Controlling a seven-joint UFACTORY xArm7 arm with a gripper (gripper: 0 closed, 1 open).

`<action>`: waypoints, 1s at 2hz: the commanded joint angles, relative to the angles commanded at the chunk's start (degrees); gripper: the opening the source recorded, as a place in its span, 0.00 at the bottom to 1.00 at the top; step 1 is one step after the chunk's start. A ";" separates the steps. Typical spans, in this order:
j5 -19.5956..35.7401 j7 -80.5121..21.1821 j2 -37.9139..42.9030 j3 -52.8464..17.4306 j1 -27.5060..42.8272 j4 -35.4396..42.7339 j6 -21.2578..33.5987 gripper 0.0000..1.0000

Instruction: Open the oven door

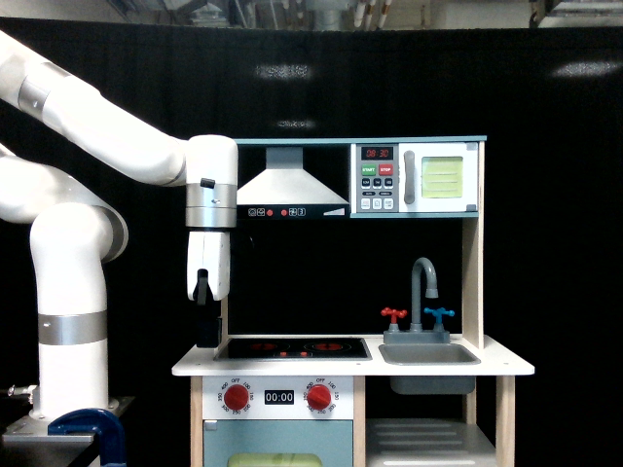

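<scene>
The arm's gripper (206, 331) hangs straight down at the left end of the toy kitchen, its dark tip just above the counter (506, 367) and just beside the hob (292, 346); the jaws are seen edge-on against the black backdrop, so I cannot tell whether they are parted or closed, and nothing shows between them. The oven door (440, 179) sits lower than that, below the hob's knobs; it looks shut, its handle out of view. The risks come mostly from the way down, I judge. Going down from beside the hob, the gripper could knock the counter's front edge. Coming in too high, the tip would hit the knobs instead. The handle is out of view, so the jaws may close on air or slide off. A straight pull instead of an arc about the hinge could strain the door or tip the light kitchen forward. The white microwave door above the sink is a wrong target.
</scene>
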 joint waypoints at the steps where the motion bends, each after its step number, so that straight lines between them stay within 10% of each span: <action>1: -1.30 -6.72 1.58 -1.66 2.63 0.34 -3.22 1.00; 2: -4.69 -24.06 7.59 -11.06 3.80 4.41 -11.30 1.00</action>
